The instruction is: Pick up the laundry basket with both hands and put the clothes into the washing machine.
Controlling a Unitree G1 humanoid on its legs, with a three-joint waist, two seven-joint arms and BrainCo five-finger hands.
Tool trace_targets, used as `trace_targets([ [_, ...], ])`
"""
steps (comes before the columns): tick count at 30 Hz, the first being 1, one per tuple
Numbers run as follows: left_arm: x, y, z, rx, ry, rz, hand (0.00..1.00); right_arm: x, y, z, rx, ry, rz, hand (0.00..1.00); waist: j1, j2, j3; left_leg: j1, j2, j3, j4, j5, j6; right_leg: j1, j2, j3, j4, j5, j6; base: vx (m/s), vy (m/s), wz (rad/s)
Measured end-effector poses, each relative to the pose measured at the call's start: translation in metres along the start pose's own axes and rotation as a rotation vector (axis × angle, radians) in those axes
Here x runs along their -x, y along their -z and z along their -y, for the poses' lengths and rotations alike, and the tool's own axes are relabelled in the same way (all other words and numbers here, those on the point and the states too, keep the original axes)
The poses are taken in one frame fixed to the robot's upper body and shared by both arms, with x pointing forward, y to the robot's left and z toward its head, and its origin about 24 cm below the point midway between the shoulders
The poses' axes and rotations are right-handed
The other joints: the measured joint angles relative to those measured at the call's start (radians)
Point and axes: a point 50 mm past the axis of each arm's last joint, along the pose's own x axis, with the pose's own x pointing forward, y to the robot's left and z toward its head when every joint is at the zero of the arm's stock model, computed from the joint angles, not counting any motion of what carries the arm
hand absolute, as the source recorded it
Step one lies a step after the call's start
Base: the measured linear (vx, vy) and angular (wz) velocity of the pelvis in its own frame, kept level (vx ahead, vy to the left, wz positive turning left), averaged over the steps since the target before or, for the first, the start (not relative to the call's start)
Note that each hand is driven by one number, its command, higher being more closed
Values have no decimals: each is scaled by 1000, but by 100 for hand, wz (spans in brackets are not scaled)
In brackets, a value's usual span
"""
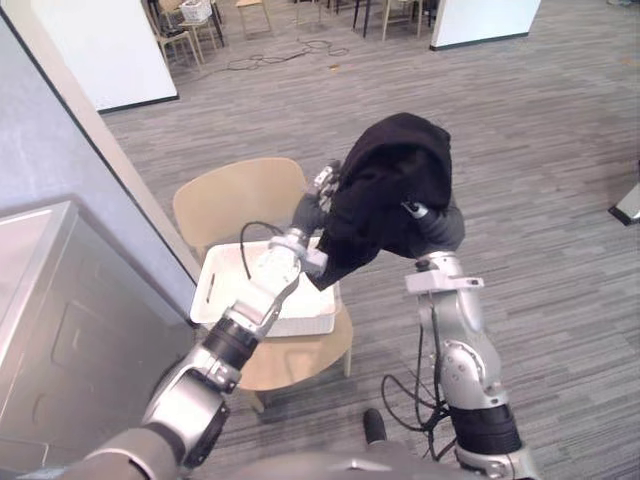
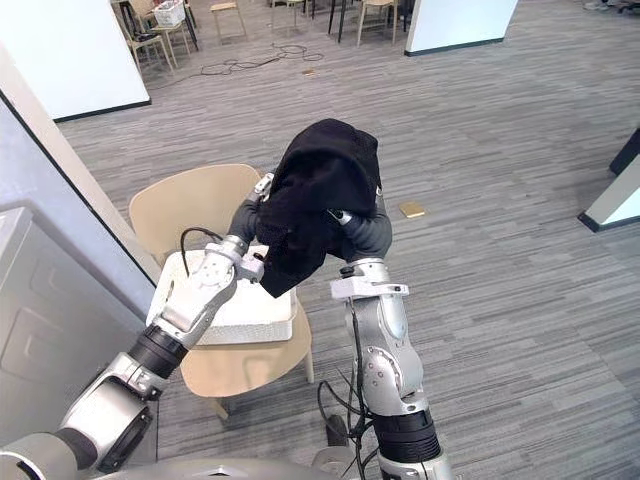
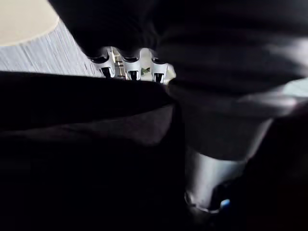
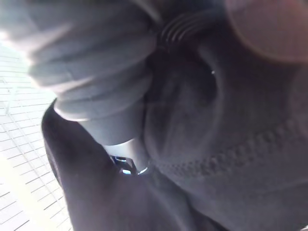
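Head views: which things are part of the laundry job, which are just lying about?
Job: black garment, raised at right hand; white laundry basket; washing machine.
Lying about: wooden chair under the basket; far chairs; floor cables; tan square on the floor.

We're on the left arm point(image 1: 262, 298) now: silver-grey shells, a black band at the joint, then a rounded grey housing further back. Over to the right arm point(image 1: 460, 330), and we get the same silver casing, with a flat pale bracket near the wrist and a black ribbed segment lower down. We see a dark ribbed cover on the left hand point(image 1: 308, 213), and another on the right hand point(image 1: 440, 228).
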Motion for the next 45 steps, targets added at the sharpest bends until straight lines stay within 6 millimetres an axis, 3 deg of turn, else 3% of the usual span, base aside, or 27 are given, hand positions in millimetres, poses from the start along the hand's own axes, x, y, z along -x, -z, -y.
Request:
trace_targets([
  [7, -14, 2, 45, -105, 165, -34, 0, 7, 9, -11, -53, -30, -43, 100, -26, 7, -4, 1, 0, 8, -1, -2, -4, -1, 0, 3, 0, 2, -2, 3, -1, -1],
  [11, -14, 2, 55, -129, 206, -38, 0, 12, 9, -10, -63, -18, -41, 100, -29, 10, -6, 2, 0, 13, 0, -3, -4, -1, 1, 5, 0, 1, -1, 0, 0, 0],
  [12, -13, 3, 58, -134, 220, -42, 100, 14, 10, -9, -67, -13, -46, 100, -29, 11, -8, 3, 0, 15, 0, -4, -4, -1, 1, 6, 0, 1, 0, 0, 0, 0],
  [23, -14, -3, 72, -47, 233, -37, 100, 21, 8, -14, -95, -16, -31, 100, -30, 13, -9, 5, 1, 20, 3, -4, -4, 1, 0, 6, 0, -1, 5, -1, -1, 0],
  [35, -14, -9, 75, -7, 236, -22, 100, 25, 6, -17, -104, -22, -23, 100, -26, 13, -9, 4, 3, 5, 4, -4, -4, 7, -1, -6, 0, -3, 6, -3, -5, 2],
  [36, -14, -8, 75, -5, 238, -25, 100, 26, 6, -17, -106, -16, -22, 0, -25, 12, -9, 4, 3, 4, 4, -4, -4, 9, -1, -8, 0, -3, 7, 0, 0, 4],
  [41, -14, -7, 73, -7, 229, -34, 100, 32, 8, -14, -116, 13, -24, 0, -22, 11, -8, 5, 3, 2, 4, -4, -4, 13, -1, -8, 0, -4, 8, 0, 0, 1],
  [45, -16, -6, 60, 17, 169, -42, 100, 48, 13, -3, -104, 88, -81, 0, -22, 9, -7, 5, 3, 2, 3, -4, -4, 13, -1, -8, 0, -6, 10, 0, 0, 0],
])
